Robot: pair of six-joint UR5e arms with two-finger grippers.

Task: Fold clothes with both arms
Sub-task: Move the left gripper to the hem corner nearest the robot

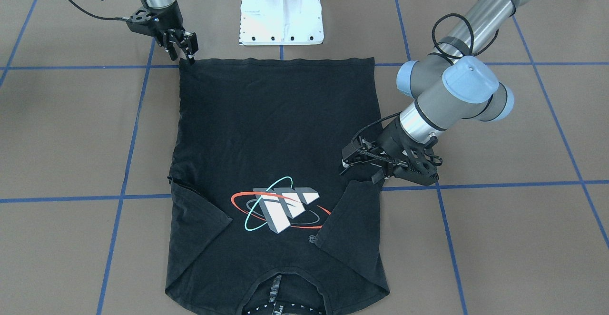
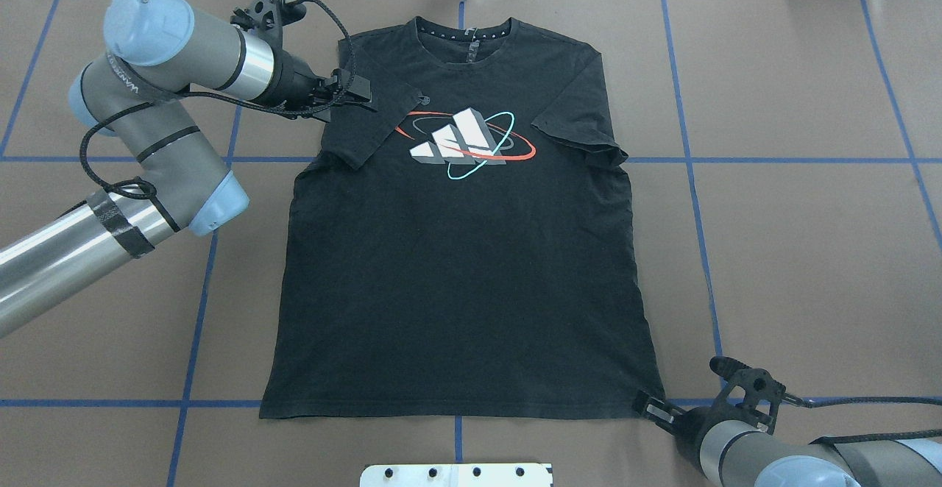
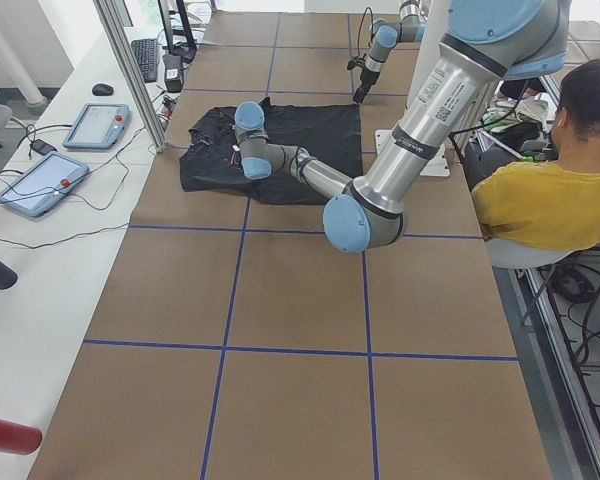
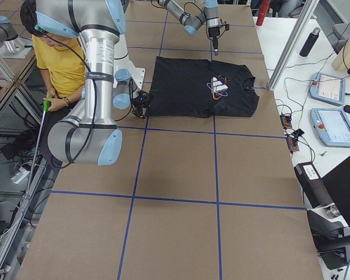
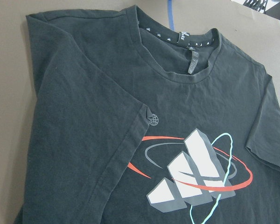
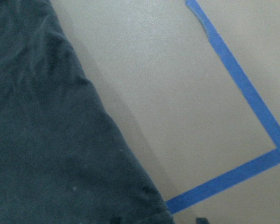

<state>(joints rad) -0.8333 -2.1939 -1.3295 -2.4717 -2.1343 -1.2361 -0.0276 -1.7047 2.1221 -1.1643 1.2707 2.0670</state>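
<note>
Black T-shirt [image 2: 456, 266] lies flat on the brown desk [image 2: 795, 251], orbit logo [image 2: 465, 141] up, collar toward the top of the overhead view and hem toward the bottom. The sleeve [image 2: 366, 128] at upper left is turned in over the chest, its cuff just beside the logo. The opposite sleeve [image 2: 581, 130] is also tucked inward, but more loosely.

The left hand [image 2: 359, 96] hovers above the outer fold of the upper-left sleeve. Its fingers are parted, not pinching cloth. The right hand [image 2: 651, 407] stands at the lower-right hem corner [image 2: 646, 393] with its fingers apart and the cloth between them, not yet gripped. Its wrist view shows that corner lying beside a crossing of blue tape [image 6: 233, 179].

The step in hand appears to be taking hold for a body fold. To do it well:
- The right hand should straddle both layers of the hem corner before closing.
- The left hand should pin or grip the shoulder edge without dragging the tucked sleeve open.
- Both hands should lift together, so the fold line stays straight and the cloth does not bunch.
</note>
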